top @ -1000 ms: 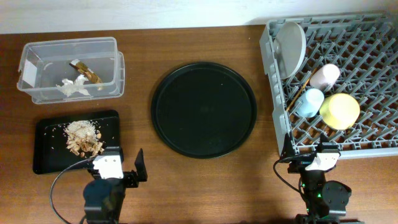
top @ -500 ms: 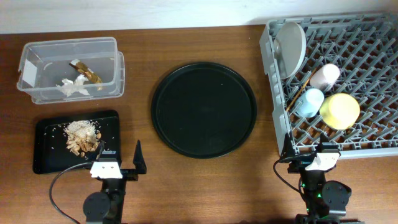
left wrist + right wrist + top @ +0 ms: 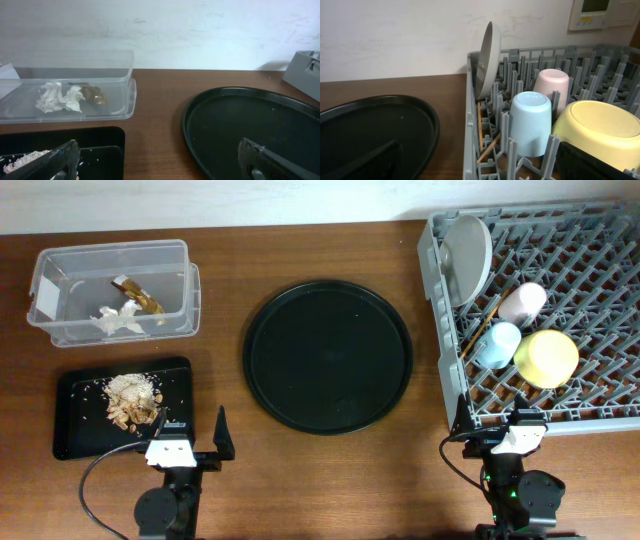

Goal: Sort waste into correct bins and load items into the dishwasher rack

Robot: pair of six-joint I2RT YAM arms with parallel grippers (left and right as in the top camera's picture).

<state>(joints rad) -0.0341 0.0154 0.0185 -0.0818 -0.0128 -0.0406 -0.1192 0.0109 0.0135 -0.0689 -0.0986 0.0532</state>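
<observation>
The clear box (image 3: 110,290) holds white tissue (image 3: 118,320) and the gold-brown wrapper (image 3: 140,298). The flat black tray (image 3: 75,415) holds food scraps (image 3: 132,402). The grey rack (image 3: 560,310) holds the upright plate (image 3: 468,258), pink cup (image 3: 523,302), blue cup (image 3: 497,345), yellow-green bowl (image 3: 546,358) and chopsticks (image 3: 478,330). My left gripper (image 3: 190,448) is open and empty at the front edge, beside the black tray (image 3: 100,140). My right gripper (image 3: 495,442) is open and empty in front of the rack's front left corner (image 3: 470,125).
A large round black tray (image 3: 328,355) lies in the middle of the wooden table, between the bins and the rack. It shows in the left wrist view (image 3: 250,125). A white wall stands behind the table.
The left arm has risen and turned a little and settled near the front edge. The right arm and all objects have not moved.
</observation>
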